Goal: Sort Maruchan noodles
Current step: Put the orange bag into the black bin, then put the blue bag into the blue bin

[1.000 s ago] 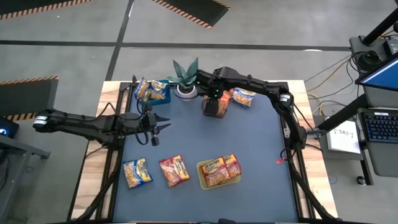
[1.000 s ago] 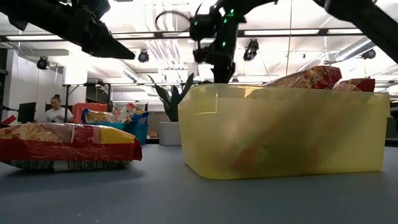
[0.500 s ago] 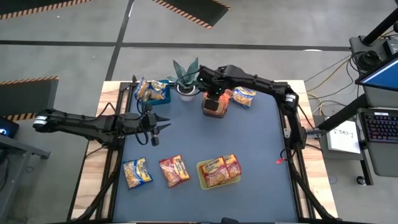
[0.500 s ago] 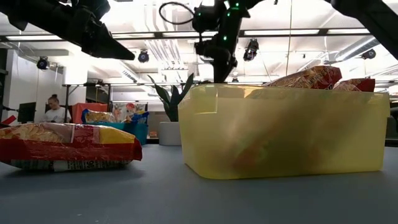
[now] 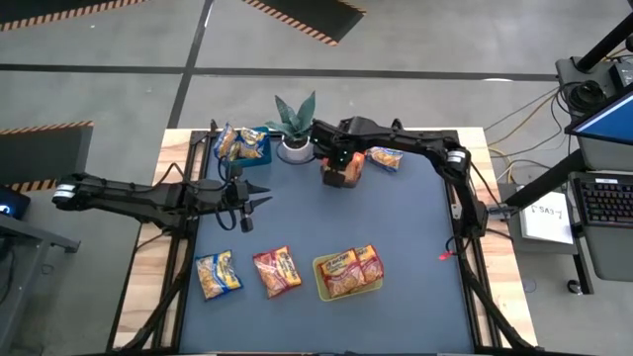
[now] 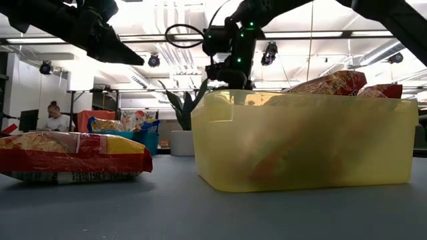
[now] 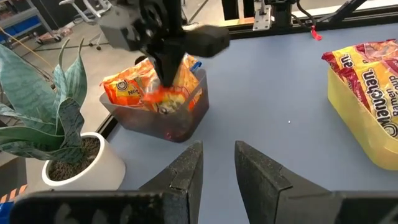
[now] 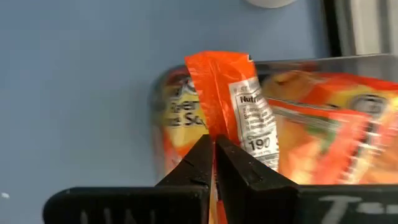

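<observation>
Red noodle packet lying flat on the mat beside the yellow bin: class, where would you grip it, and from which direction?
Judging from the high view, the red noodle packet lies flat on the mat, apart from the yellow bin. Probably best to come straight down and pinch a short crimped edge, where the thin seam gives the fingers something to close on.

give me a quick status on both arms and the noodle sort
Right gripper jaws shut on an orange noodle packet over the dark clear bin. Left gripper idle above the mat, jaws slightly apart, empty. Nothing in the way.
</observation>
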You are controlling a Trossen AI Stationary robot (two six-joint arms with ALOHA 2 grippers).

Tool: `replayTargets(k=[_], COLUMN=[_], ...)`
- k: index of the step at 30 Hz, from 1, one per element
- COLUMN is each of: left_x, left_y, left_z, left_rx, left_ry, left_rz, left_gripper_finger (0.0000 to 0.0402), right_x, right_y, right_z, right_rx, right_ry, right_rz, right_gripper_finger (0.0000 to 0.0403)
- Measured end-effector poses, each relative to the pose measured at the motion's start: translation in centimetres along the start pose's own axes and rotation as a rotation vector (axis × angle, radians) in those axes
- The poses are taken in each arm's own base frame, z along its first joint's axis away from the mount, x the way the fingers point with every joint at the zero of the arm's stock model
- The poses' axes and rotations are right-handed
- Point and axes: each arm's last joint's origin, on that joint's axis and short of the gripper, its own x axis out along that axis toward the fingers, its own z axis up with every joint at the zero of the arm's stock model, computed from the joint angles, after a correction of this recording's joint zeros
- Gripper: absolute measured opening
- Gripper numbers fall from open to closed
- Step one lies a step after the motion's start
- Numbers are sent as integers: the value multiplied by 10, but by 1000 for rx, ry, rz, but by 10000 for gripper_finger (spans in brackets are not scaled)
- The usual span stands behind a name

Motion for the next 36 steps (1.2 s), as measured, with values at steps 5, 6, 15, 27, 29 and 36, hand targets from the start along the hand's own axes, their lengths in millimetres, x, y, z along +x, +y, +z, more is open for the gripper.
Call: replayTargets(k=[5, 6, 15, 27, 29, 36], left_x=[0, 0, 0, -6, -6, -3], left_y=[0, 0, -2, -42, -50, -82], left_z=[1, 2, 5, 18, 19, 15], left_rx=[-14, -26, -289, -494, -538, -766], left_ry=[-9, -17, -47, -102, -96, 50], left_rz=[1, 1, -41, -379, -419, -475], left_gripper_finger=[75, 75, 75, 75, 75, 75], right_x=[10, 10, -39, -81, -79, -72], right_y=[11, 12, 24, 50, 56, 62], right_z=[-3, -4, -6, -57, -68, -109], right_rx=[-19, -23, -76, -146, -150, -192], right_ry=[15, 19, -152, -669, -786, -1018], right_rz=[1, -4, -31, 41, 42, 3], right_gripper_finger=[9, 8, 8, 8, 8, 8])
